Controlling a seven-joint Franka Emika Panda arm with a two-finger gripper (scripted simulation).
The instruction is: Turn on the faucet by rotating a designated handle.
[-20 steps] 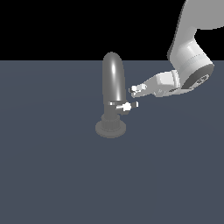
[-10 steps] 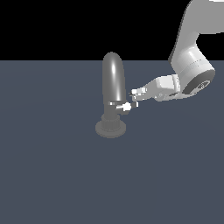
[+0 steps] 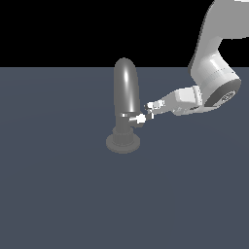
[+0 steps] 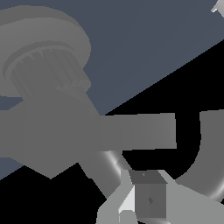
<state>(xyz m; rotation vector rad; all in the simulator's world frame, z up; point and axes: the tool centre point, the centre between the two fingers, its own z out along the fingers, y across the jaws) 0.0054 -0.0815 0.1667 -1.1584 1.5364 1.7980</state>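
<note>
Exterior view: white two-finger gripper (image 3: 150, 111) at small white-tipped lever handle (image 3: 140, 118) of grey glossy arched faucet (image 3: 125, 92), claw state indiscernible, rotation apparently still left.

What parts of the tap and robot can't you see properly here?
- Handle, exterior view: too small to tell whether the end effector touches it.
- End effector: open or shut is unclear in both views.
- Faucet, wrist view: cut off by the picture's edge.
- Arm, exterior view: cut off at the edge.

The white arm reaches down from the exterior view's upper right, the gripper (image 3: 147, 111) pointing sideways (finger state unclear).
</note>
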